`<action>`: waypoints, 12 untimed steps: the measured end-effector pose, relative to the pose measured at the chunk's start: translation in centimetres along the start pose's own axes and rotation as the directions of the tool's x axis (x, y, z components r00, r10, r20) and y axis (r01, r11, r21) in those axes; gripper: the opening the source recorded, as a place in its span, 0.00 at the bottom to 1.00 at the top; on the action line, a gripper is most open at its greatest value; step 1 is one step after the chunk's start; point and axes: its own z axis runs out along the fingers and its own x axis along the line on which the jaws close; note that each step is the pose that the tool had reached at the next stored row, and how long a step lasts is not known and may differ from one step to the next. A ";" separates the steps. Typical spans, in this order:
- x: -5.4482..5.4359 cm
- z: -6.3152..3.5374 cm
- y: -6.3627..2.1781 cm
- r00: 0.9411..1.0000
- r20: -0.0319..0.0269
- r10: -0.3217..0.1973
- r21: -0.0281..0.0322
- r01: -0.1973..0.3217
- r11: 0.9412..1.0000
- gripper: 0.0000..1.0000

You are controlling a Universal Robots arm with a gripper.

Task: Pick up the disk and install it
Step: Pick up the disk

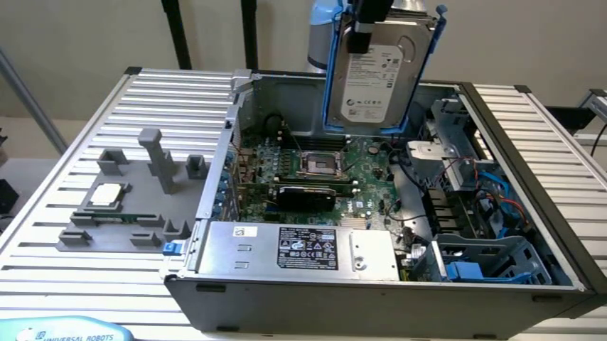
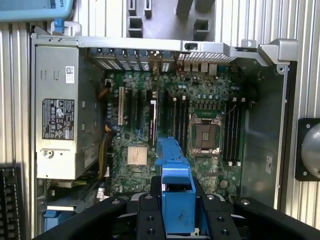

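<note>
Gripper (image 2: 177,212) clamped on the blue-framed disk (image 1: 374,78). Disk hangs upright at upper centre of the exterior view, over the open computer case (image 1: 379,295), above and apart from the motherboard (image 1: 313,167).

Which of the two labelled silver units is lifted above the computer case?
The disk, white-labelled and blue-framed, held by the gripper; the black-labelled box sits inside the case.

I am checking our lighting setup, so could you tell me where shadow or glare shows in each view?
Exterior view: soft, even light, no glare on the disk, shadow inside the computer case at the exterior view's right. Wrist view: bluish cast, the gripper dark against the disk's bright blue carrier.
</note>
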 end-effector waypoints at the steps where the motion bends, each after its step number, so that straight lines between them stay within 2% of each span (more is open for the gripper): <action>1: 0.3 0.01 -0.22 1.000 0.000 0.000 0.000 0.000 1.000 0.33; 12: 3.4 0.10 -2.66 1.000 0.000 0.000 0.000 0.000 1.000 0.33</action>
